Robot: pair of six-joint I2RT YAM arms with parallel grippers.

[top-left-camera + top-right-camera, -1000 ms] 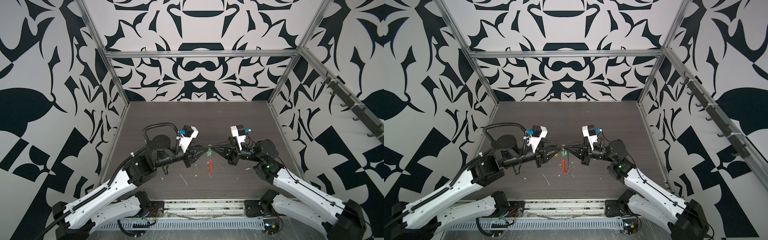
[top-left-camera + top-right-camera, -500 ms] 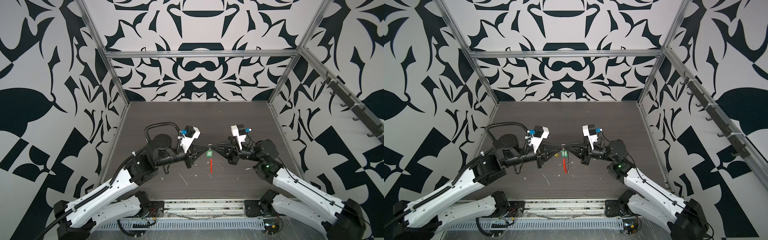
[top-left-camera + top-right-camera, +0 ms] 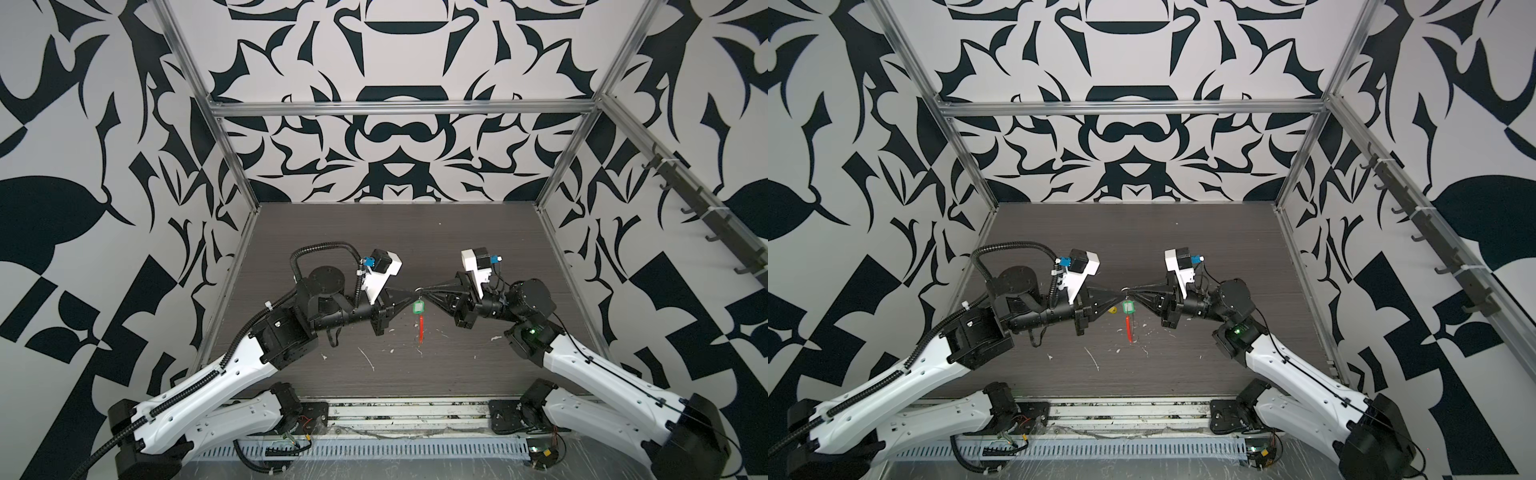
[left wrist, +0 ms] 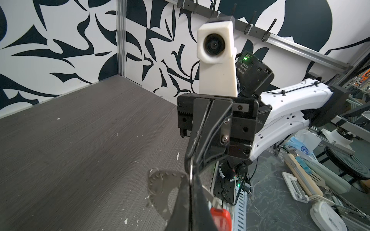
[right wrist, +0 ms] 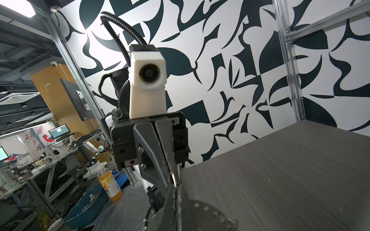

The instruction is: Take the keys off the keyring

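Wild black-and-white walls, dark woodgrain counter [image 3: 457, 249]. Looks roughly half done: yellow key [image 3: 1112, 309] apparently off already, seemingly lying on the counter just under the left gripper [image 3: 412, 291]; green key [image 3: 417, 307] not off yet, dangling from the keyring [image 3: 421, 332]. Hangs in the air above mid-counter, long axis straight down, red sleeve [image 3: 1128, 328] lowest. Pinched at the top wire by the closed right gripper [image 3: 424, 289]; left gripper clamped shut too, tip to tip, can't tell on what exactly.
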